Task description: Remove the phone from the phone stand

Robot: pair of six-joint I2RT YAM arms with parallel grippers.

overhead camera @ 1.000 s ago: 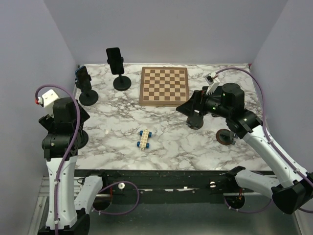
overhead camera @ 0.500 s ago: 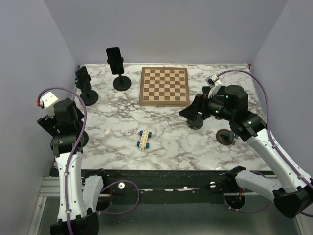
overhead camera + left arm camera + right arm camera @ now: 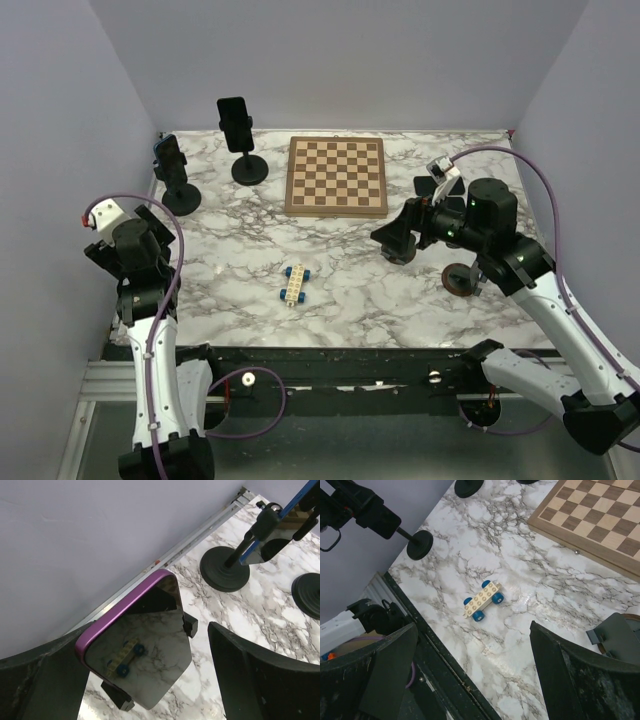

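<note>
Purple-edged phone: seen in the left wrist view only. Its dark screen stands nearly upright, leaning back a little, and it sits near the left edge of the bench, beside the rail at the wall. Black clamp tabs sit against two of its edges – one on each long side; the stand beneath them is hidden. The screen mirrors the toy car. Left gripper: jaws spread wide. The phone lies between them in that view, nearer the wall-side finger, but contact cannot be confirmed. In the top view the left arm covers this spot, so the phone cannot be found there. Further along the left side, a blue-edged phone stands upright in its stand on a round black base. A black phone is held upright in another stand at the far edge. The chessboard lies flat at the far centre. The toy car – cream body, blue wheels – lies near the middle of the bench, well apart from both arms. Right gripper: jaws spread with nothing between them, raised above the right half of the bench. A brown disc lies on the marble just beside the right arm.
</note>
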